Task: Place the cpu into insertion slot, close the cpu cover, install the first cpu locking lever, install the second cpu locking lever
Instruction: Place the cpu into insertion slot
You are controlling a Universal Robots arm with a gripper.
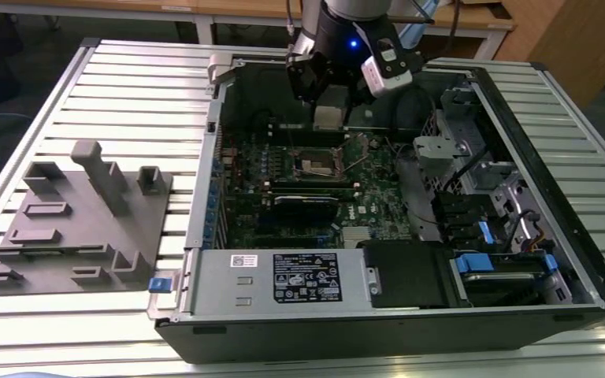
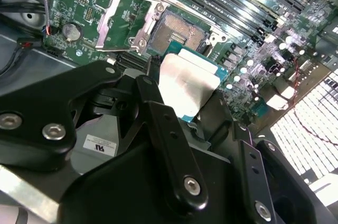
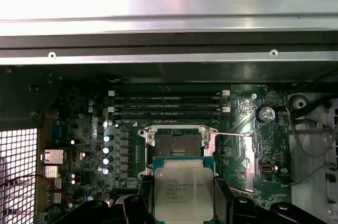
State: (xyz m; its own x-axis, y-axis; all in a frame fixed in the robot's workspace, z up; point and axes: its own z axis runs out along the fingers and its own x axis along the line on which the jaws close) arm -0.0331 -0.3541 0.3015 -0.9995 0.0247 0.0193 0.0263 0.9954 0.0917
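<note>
Though your gripper (image 3: 183, 202), clamped on the cpu (image 3: 183, 182) near the socket (image 3: 177, 147), hides its edges, the case (image 1: 387, 340) rests on a slatted table (image 1: 124, 87).

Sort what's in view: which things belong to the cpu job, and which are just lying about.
Job: cpu, gripped in the claw; bare socket; cpu cover, swung open.
Lying about: grey fixture on the table; power supply; memory slots.
</note>
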